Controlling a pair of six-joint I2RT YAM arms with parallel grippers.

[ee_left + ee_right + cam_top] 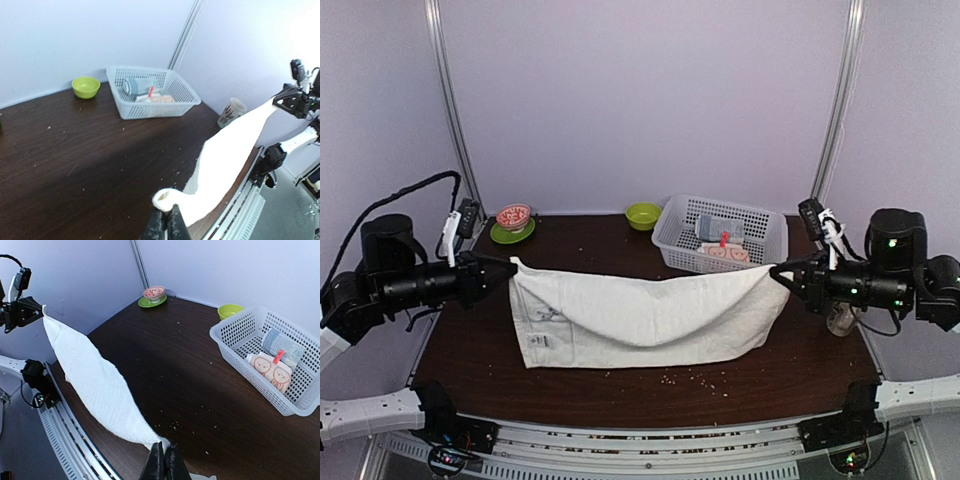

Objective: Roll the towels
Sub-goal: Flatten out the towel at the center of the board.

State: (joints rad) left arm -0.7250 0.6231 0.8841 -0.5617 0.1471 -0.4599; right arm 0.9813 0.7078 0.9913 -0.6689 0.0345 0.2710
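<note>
A plain cream-white towel (640,315) with a small blue mark hangs stretched between my two grippers, its lower part hanging above the dark table (470,350). At the towel's left top corner my left gripper (510,264) is shut on the cloth, seen close at the left gripper (169,220) with the bunched corner of the towel (220,160). My right gripper (778,272) is shut on the right top corner; in the right wrist view the right gripper (165,457) pinches the towel (95,385). A rolled cream towel with orange-pink faces (728,253) lies in the white basket (760,222).
The basket also holds a grey-blue rolled towel (718,227). A green bowl (643,215) stands at the back, and a patterned bowl on a green saucer (513,222) at the back left. A clear cup (840,318) stands at the right edge. Crumbs dot the table.
</note>
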